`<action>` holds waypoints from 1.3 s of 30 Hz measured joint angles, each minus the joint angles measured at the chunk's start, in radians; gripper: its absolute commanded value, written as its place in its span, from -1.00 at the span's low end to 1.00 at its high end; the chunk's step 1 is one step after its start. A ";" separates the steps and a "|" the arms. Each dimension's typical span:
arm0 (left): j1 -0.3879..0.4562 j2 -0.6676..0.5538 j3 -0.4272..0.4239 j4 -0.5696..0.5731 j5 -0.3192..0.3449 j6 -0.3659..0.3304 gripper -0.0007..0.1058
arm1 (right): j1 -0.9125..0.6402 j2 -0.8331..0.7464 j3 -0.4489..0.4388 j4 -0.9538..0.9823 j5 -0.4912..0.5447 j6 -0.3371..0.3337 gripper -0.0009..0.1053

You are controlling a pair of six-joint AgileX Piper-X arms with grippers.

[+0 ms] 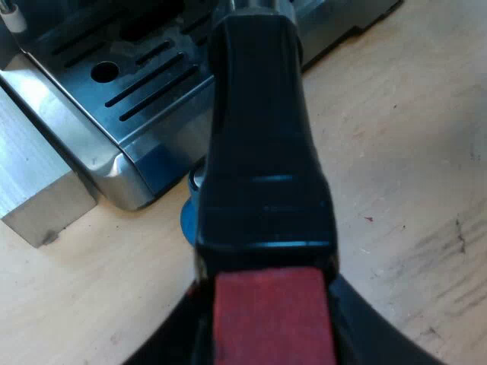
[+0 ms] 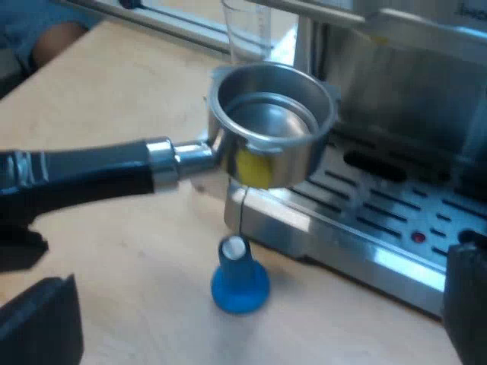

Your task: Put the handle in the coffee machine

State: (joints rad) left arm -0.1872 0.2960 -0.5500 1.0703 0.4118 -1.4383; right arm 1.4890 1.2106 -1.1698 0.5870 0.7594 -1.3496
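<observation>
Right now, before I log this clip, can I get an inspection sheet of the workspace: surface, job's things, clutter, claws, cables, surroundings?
Surface: pale wooden table, lightly scuffed.
Job's things: metal holder held in the air at the front corner of the espresso machine, not yet locked in; no grounds seen in its basket.
Clutter: blue tamper standing on the table below the holder; measuring glass beyond the holder; metal block beside the machine's drip tray.
Claws: left claw shut on the holder's handle at its red end; right claw open, holding nothing.
Cables: nothing seen.
Surroundings: a person's blue sleeve past the table's edge.
</observation>
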 measured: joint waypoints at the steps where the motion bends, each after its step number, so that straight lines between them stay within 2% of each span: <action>1: 0.000 0.000 0.000 0.000 0.000 0.000 -0.98 | 0.010 0.010 0.002 -0.015 0.016 -0.001 0.86; 13: 0.000 0.000 0.000 0.000 0.001 0.000 -0.98 | 0.029 0.045 0.002 -0.052 0.085 0.012 0.86; 20: 0.000 0.000 0.000 0.000 0.002 0.000 -0.98 | 0.029 0.055 0.002 -0.057 0.174 0.030 0.86; 28: 0.000 0.000 0.000 0.000 0.002 0.000 -0.98 | 0.029 0.097 0.004 -0.099 0.188 0.048 0.86; 35: 0.000 0.000 0.000 0.000 0.002 0.000 -0.98 | 0.029 0.099 0.052 -0.201 0.200 0.048 0.86; 39: 0.000 0.000 0.000 0.000 0.002 0.000 -0.98 | 0.029 0.099 0.094 -0.253 0.255 0.048 0.86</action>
State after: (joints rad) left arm -0.1872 0.2960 -0.5500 1.0703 0.4142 -1.4383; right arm 1.5176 1.3096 -1.0755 0.3341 1.0141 -1.3018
